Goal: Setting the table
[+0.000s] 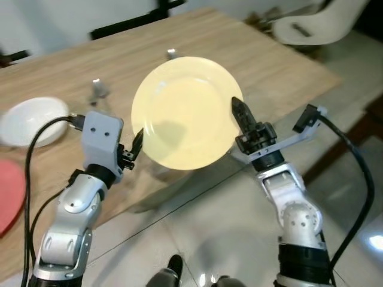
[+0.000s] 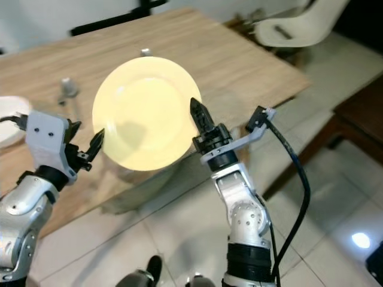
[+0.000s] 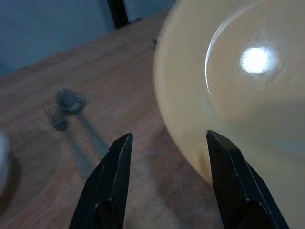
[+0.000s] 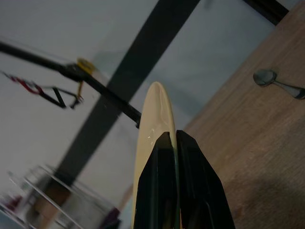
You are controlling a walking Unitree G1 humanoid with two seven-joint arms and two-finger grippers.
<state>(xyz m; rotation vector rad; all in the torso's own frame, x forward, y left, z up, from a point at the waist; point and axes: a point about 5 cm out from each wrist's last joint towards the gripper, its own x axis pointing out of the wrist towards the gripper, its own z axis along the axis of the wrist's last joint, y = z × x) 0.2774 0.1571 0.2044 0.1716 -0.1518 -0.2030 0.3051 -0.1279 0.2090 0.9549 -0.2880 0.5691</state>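
A pale yellow plate (image 1: 185, 110) hangs above the near edge of the wooden table (image 1: 269, 66), tilted toward me. My right gripper (image 1: 239, 113) is shut on the plate's right rim; in the right wrist view the plate (image 4: 155, 119) shows edge-on between the two fingers (image 4: 164, 176). My left gripper (image 1: 136, 143) stands open just beside the plate's lower left rim, without touching it. In the left wrist view part of the plate's rim shows between the open fingers (image 3: 119, 167). A fork and a spoon (image 1: 97, 91) lie on the table to the left, seen also as the spoon (image 3: 71, 102).
A white bowl (image 1: 33, 119) sits at the table's left, with a red plate edge (image 1: 9, 191) nearer me. A white chair (image 1: 317, 21) stands at the far right. Tiled floor (image 1: 197, 221) lies below the table's near edge. A dark chair back (image 1: 134, 21) is behind the table.
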